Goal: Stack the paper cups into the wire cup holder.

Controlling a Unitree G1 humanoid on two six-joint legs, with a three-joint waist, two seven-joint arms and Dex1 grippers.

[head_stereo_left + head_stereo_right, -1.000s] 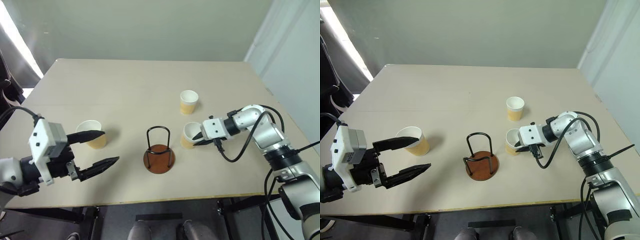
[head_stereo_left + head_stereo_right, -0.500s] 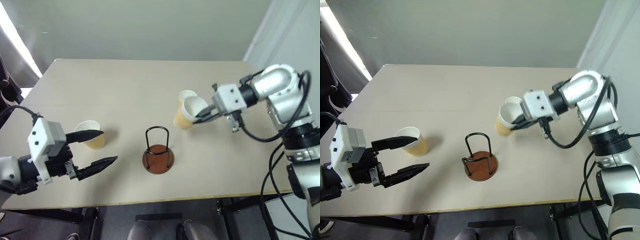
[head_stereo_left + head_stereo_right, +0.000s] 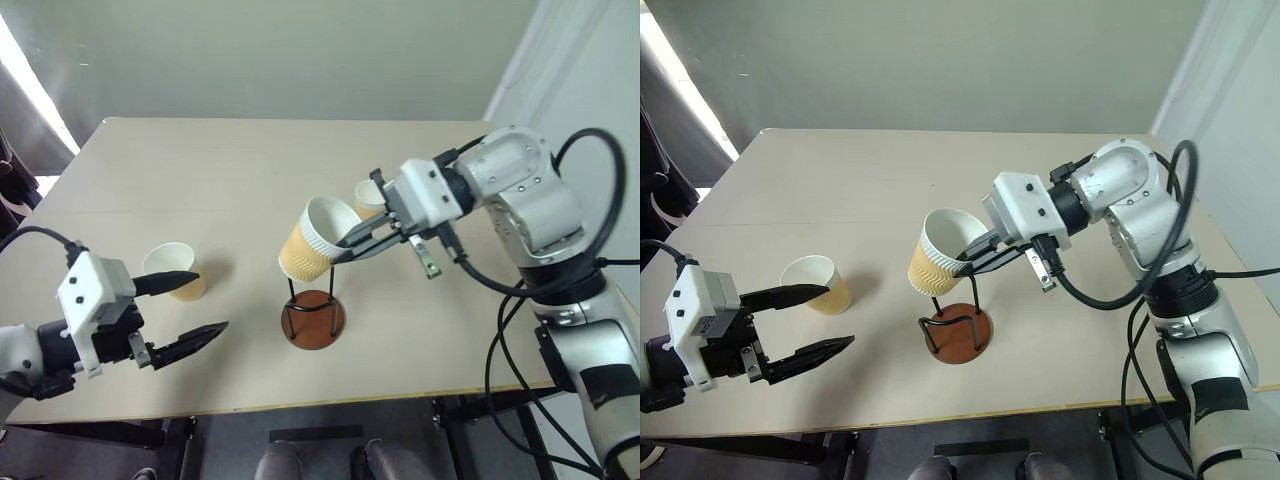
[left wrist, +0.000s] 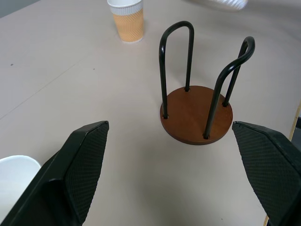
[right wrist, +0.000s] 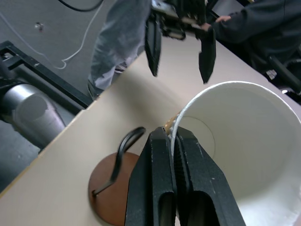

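In the head camera's view, a tan ribbed paper cup with a white inside and a white rolled rim is seen pinched by its rim in the right tool, whose two black fingers are pressed together on the cup wall. The cup is held tilted in the air, just above the black wire loops of the wire cup holder with the round reddish-brown disc base, which stands on the beige counter. A second paper cup of the same kind stands upright on the counter to the robot's left, just beside the upper finger of the left tool. That tool is spread wide and holds nothing. A third paper cup is partly hidden behind the right tool, farther back on the counter.

In the left wrist view, the left tool's two black fingers are seen far apart, with the wire cup holder standing between them and farther ahead on the counter. An upright tan cup is seen beyond the holder, and the white rim of another cup appears beside one finger.

In the right wrist view, the right tool's fingers are closed on the white rim of the held cup, one finger inside and one outside. Below the cup, the holder's brown base and one wire loop are seen on the counter. The other tool's black fingers and a person in dark clothing are seen beyond.
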